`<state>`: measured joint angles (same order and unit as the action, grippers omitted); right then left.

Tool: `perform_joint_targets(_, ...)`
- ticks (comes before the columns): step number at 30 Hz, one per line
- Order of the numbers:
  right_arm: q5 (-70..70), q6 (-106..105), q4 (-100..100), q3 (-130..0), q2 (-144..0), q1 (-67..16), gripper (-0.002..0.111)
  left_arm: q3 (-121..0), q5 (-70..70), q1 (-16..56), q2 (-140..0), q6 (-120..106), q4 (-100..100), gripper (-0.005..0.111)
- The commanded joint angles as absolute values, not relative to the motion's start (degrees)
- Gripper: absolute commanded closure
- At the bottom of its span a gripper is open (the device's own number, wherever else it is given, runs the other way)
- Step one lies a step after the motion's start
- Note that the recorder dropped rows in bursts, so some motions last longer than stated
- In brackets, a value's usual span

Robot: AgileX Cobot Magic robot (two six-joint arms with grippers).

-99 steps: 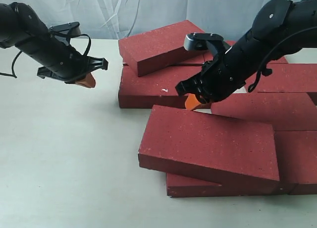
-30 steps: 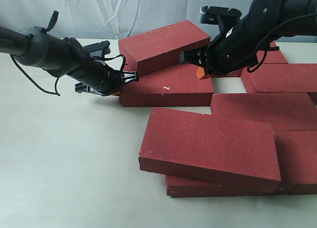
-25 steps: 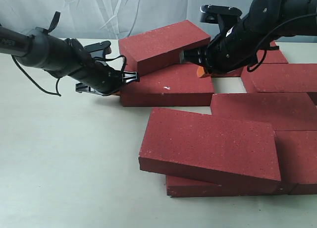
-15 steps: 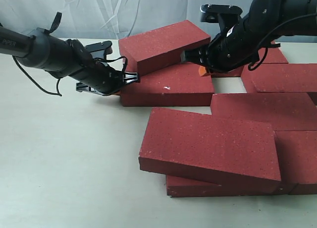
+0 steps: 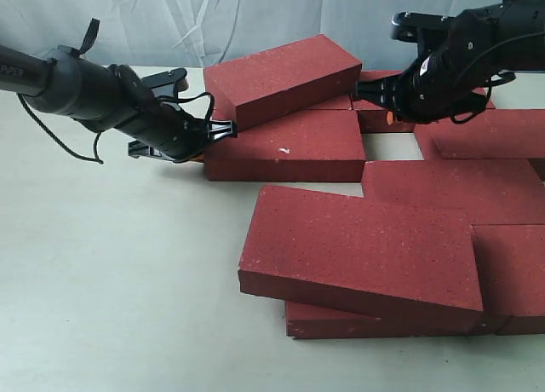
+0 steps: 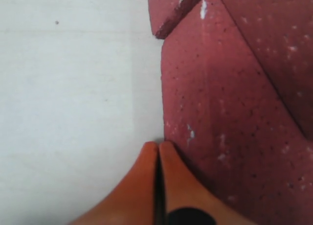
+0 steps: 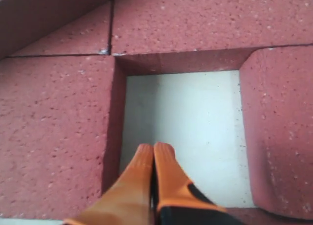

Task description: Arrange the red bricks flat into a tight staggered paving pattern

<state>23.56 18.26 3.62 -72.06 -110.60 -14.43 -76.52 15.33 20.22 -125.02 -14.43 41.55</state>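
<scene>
**Now both hands are sitting closed at the far row of bricks**

Currently the left hand (image 5: 199, 150) is reaching in low from the left, its orange fingers (image 6: 146, 186) pressed together on nothing. Their tips are resting at the left end of the chipped brick (image 5: 289, 147), which is lying flat on the surface (image 5: 111, 273) with its white chip (image 5: 283, 151) facing up. A far tilted brick (image 5: 285, 75) is leaning across that brick's far edge, overhanging just above the left hand.

The right hand (image 5: 390, 116) is hanging to the right of the tilted brick, its fingers (image 7: 166, 176) likewise shut and empty. It is pointing down into a bare gap (image 7: 186, 132) walled by the red bricks (image 5: 451, 187) on the left, far and right sides. The chipped brick's right end is forming the gap's left wall.

Nearer the camera, a near tilted brick (image 5: 362, 256) is lying askew on top of a lower brick (image 5: 366, 325), its right part raised. Wide open surface is lying to the left and near side of the pile. On the right, the bricks are sitting close together.

Compared with half a second ago, the right hand has drawn away rightward from the far tilted brick's right end. The left hand is staying at the same end of the chipped brick. Neither tilted brick is showing any visible shift.
</scene>
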Motion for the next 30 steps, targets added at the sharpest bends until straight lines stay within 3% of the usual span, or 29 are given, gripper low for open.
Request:
perform_joint_targets(1,20.4,18.7,4.2,-72.4,-113.6,-13.6,0.109,-77.9,16.2,20.7,-125.7,-14.1,41.1,0.107)
perform_joint_targets(14,15.6,18.7,3.1,-72.4,-114.9,-13.7,0.109,-77.9,18.2,16.2,-125.7,-13.7,38.5,0.107)
perform_joint_targets(30,8.1,18.5,2.0,-72.4,-120.0,-15.5,0.109,-77.9,17.8,17.9,-125.7,-13.7,39.0,0.107)
